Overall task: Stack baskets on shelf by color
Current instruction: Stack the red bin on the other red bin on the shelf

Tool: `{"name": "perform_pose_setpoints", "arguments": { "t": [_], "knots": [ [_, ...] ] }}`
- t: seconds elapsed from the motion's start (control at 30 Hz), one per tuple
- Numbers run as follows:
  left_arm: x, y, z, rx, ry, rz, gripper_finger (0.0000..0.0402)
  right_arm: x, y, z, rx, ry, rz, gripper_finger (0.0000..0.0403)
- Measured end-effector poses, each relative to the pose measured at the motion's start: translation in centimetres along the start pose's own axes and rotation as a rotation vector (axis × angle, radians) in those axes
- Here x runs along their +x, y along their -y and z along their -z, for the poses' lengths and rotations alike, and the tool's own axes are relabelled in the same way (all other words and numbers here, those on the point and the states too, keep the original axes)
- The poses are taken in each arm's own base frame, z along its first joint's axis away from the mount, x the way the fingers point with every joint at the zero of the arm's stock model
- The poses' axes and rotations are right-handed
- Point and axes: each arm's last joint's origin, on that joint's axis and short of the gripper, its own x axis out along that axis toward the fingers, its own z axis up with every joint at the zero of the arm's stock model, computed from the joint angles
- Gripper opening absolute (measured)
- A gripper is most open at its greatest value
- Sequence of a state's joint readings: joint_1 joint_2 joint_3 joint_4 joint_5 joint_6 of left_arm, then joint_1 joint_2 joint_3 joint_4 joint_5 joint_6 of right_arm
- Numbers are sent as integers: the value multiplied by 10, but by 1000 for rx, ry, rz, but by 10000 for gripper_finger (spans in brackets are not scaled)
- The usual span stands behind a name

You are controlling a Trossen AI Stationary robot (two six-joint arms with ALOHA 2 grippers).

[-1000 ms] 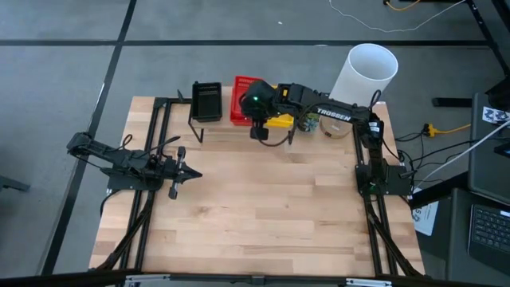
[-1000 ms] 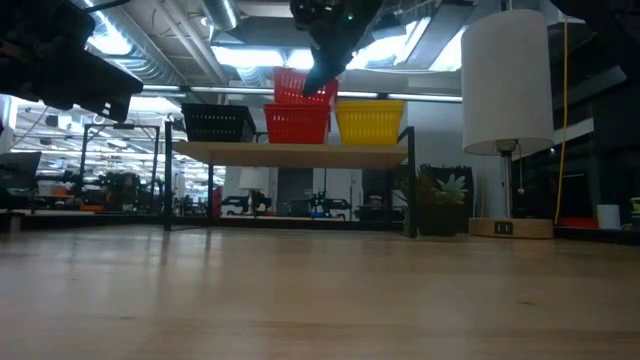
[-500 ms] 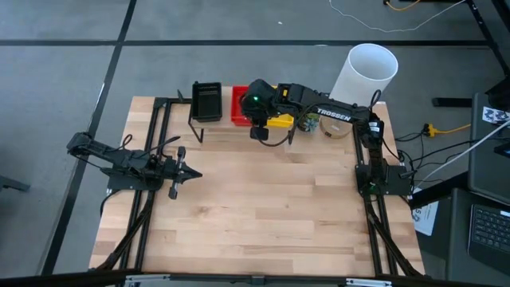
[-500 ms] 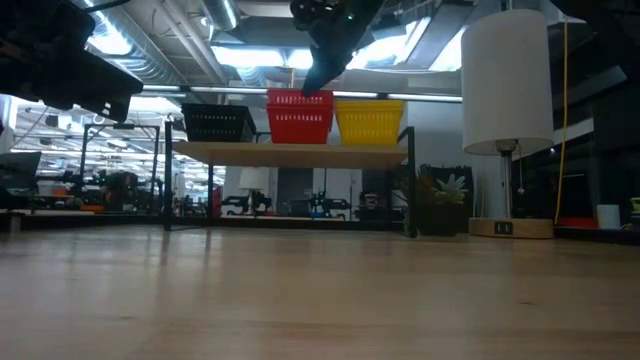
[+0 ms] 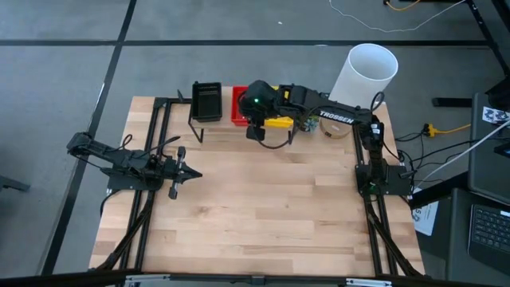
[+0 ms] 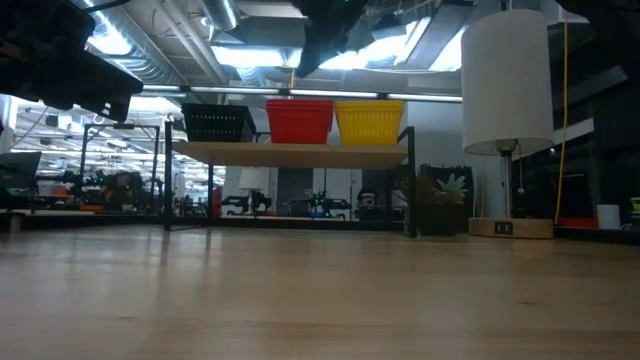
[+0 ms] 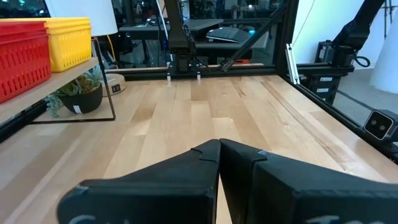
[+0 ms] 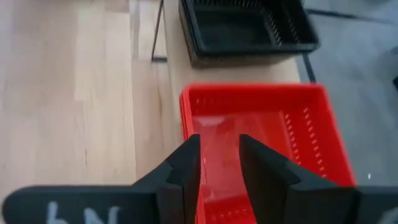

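Observation:
Three basket stacks stand side by side on the shelf [image 6: 290, 153]: black [image 6: 217, 122], red [image 6: 299, 121] and yellow [image 6: 370, 122], each resting on its bottom. My right gripper [image 8: 217, 140] hangs open above the red baskets [image 8: 261, 137], pointing down at a slant toward the table's left. It is clear of their rim in the low view [image 6: 303, 68]. The black baskets [image 8: 245, 28] lie beyond it. My left gripper [image 7: 219, 149] waits shut and level near the table's left edge [image 5: 187, 171].
A tall white lamp [image 6: 507, 80] stands on its wooden base at the table's far right corner, with a small potted plant [image 6: 435, 200] beside it, behind the shelf's right leg. Bare wooden tabletop [image 5: 263, 199] stretches from the shelf to the near edge.
A second ago my right gripper held a red basket tilted over the red stack. The basket dropped level into the stack and settled lower. My right gripper has let go and risen clear above it.

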State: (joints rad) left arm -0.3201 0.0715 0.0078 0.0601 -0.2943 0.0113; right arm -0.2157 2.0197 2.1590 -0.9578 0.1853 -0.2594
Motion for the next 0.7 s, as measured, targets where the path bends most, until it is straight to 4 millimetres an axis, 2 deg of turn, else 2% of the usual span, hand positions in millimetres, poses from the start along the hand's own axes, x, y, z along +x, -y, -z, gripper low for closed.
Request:
{"name": "perform_pose_setpoints", "arguments": {
  "t": [0.13, 0.23, 0.47, 0.7],
  "knots": [
    [0, 0, 0, 0, 0, 0, 2, 21, -6, 11, -19, -36, 10, 110],
    [0, 0, 0, 0, 0, 0, 2, 34, -4, 11, -15, 31, 47, 110],
    [0, 0, 0, 0, 0, 0, 2, 39, 10, 9, 3, 97, 80, 110],
    [0, 0, 0, 0, 0, 0, 2, 67, 13, 14, -17, 91, 37, 110]
  ]
}}
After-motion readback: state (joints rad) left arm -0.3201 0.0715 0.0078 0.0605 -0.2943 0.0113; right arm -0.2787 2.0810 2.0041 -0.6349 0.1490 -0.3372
